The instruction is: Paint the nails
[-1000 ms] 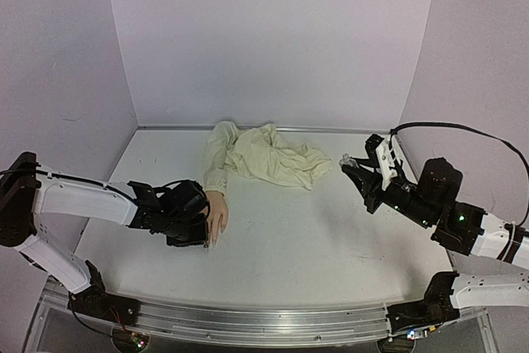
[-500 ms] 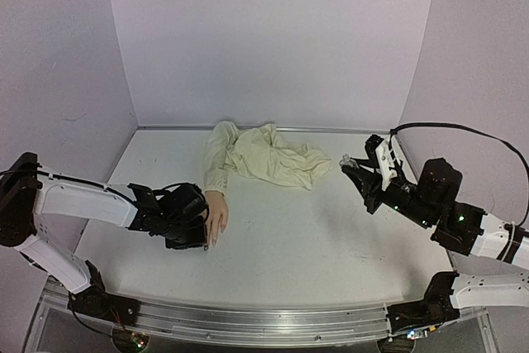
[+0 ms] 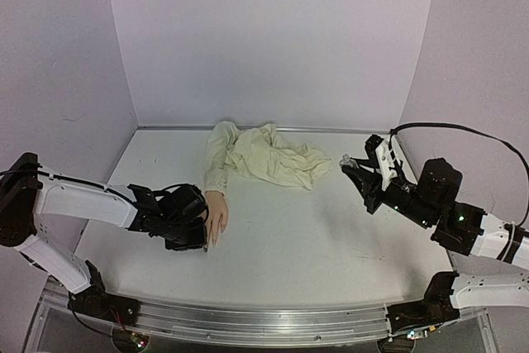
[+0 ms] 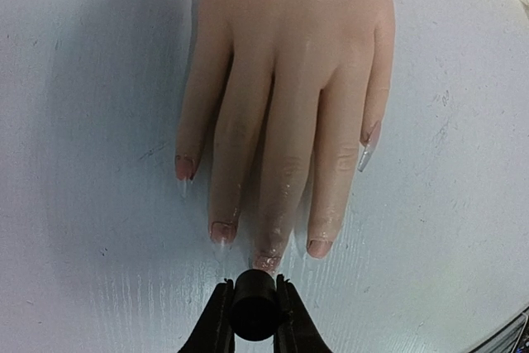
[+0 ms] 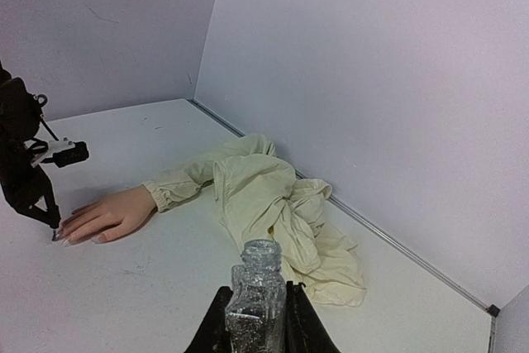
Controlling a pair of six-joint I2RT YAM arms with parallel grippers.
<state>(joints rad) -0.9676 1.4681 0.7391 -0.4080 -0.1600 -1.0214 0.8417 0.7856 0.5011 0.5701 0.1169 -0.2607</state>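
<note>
- Hand (image 4: 289, 64) lies palm-down on the tabletop (image 4: 446, 204), left of centre; its cream sleeve (image 3: 264, 155) trails toward the back wall.
- Left fingers (image 4: 213, 328) clamp a black brush handle (image 4: 253, 310), which sits at the tip of the middle nail (image 4: 266, 262).
- Right fingers (image 5: 216, 324) grip the uncapped glass bottle (image 5: 258, 287), well apart from the hand.
- Progress, my judgement: partway. The middle nail glitters, the little and ring nails look pinkish, and the index and thumb nails seem bare.
</note>
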